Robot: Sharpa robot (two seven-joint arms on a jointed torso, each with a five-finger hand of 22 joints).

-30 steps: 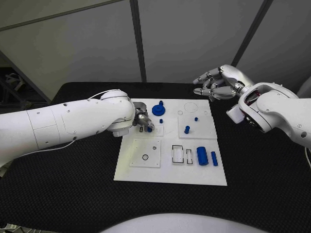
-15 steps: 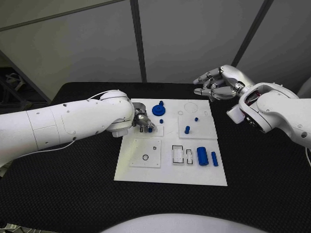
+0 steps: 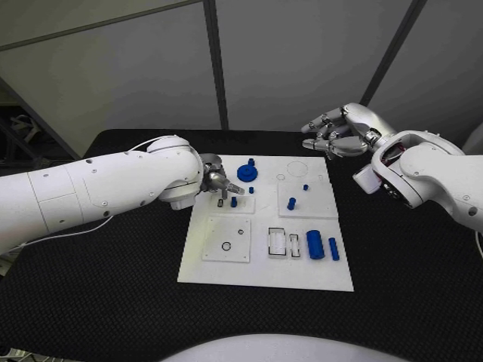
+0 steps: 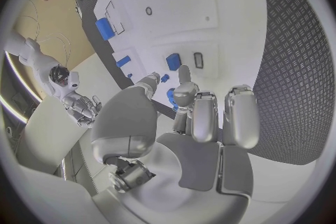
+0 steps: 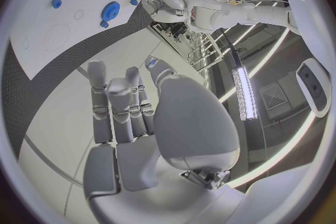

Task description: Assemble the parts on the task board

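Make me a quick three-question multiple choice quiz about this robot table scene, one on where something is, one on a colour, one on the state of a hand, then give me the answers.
1. Where is the left hand?
A. over the far left part of the task board
B. off the table's near edge
C. beside the right hand

2. What colour is the gear-shaped part?
A. red
B. blue
C. yellow

3. What is the right hand doing?
A. gripping a blue part
B. pressing on the board
C. holding nothing, raised beyond the board's far right corner

Answers:
1 A, the head view shows it by the small blue peg at the board's far left.
2 B, it is blue like the other parts.
3 C, its curled fingers hold nothing.
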